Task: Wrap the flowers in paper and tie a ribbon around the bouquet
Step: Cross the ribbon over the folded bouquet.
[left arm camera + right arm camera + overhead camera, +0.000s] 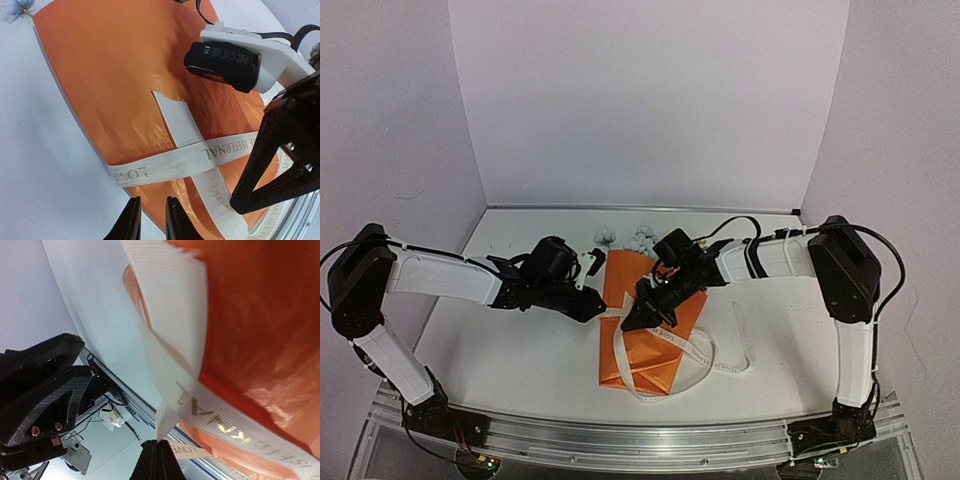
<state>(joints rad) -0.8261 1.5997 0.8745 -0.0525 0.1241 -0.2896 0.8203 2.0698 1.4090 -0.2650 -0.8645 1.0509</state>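
Ribbon (185, 160) is crossed over the bouquet (115, 75); right fingers (149, 465) are clamped on it, left fingers (127, 222) barely parted, empty; knotting is judged next.

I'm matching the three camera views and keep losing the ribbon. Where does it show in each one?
Top external: the ribbon crosses the orange paper bundle at centre and loops off its lower right.
Left wrist: the ribbon, two strands crossing at centre, lettering visible.
Right wrist: the ribbon, a wide band from top centre to lower right.
Shared landmark: the orange paper bundle, under the ribbon in all three.
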